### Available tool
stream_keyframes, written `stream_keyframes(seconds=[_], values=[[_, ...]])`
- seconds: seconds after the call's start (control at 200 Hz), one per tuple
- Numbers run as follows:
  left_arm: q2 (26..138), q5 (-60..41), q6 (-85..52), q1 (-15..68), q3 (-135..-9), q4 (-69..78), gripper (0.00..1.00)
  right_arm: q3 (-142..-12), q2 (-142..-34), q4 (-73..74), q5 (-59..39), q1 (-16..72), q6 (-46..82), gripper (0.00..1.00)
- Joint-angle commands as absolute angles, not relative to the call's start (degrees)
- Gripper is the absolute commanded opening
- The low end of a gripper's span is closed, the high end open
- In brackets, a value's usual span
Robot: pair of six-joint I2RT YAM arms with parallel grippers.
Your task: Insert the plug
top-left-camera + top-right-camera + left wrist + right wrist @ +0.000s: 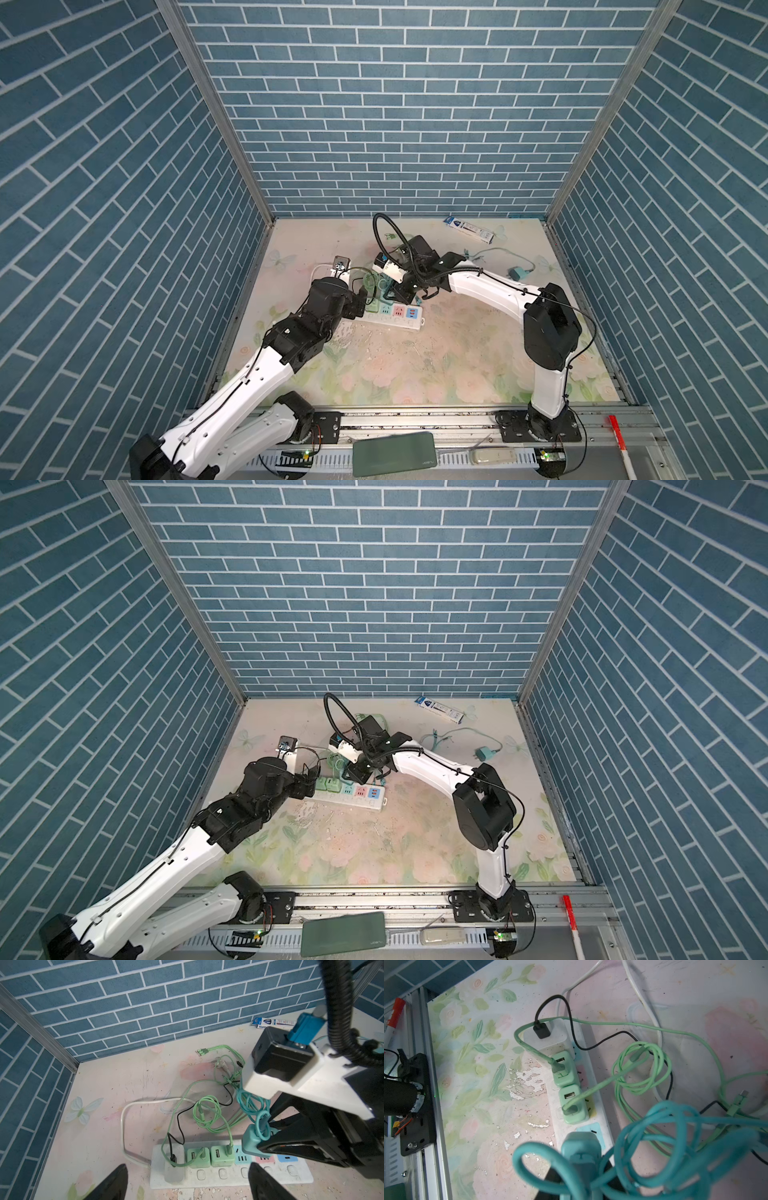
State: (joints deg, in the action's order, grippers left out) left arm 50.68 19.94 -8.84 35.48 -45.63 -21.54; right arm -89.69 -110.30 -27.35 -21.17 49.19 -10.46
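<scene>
A white power strip (pixel 409 321) (pixel 228 1177) lies on the flowered table in both top views. My right gripper (pixel 268 1136) is shut on a teal plug (pixel 250 1144) (pixel 580 1145), whose looped teal cable (pixel 664 1126) hangs around it. The plug is tilted over the strip's blue socket patch (pixel 598 1132), just beside the second green adapter (pixel 221 1155). Its prongs are still above the slots. My left gripper (pixel 188 1180) (pixel 368 305) stands open and empty over the strip's near edge, its fingers wide apart.
A white adapter (pixel 174 1164) and another green adapter (pixel 196 1156) fill the strip's end sockets. Green cable coils (pixel 207 1113) lie behind the strip. A second teal plug (pixel 518 272) and a toothpaste box (pixel 469 227) lie at the back right.
</scene>
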Motion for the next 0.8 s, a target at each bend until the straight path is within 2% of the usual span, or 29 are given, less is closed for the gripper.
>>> stream_keyframes(seconds=[0.0,0.4,0.795], values=[[50.0,21.1,-10.1,35.2,-44.6,-21.6,0.91,-87.3,-111.9,-25.4,-18.9,50.5,-15.2,0.0],[45.8,24.1,-11.8,35.1,-45.4,-23.5,0.93,-86.4,-113.5,-24.6,-16.9,51.6,-18.4,0.0],[46.1,24.4,-12.2,35.0,-46.0,-24.3,0.93,-86.3,-114.9,-23.4,-14.8,52.3,-20.3,0.0]])
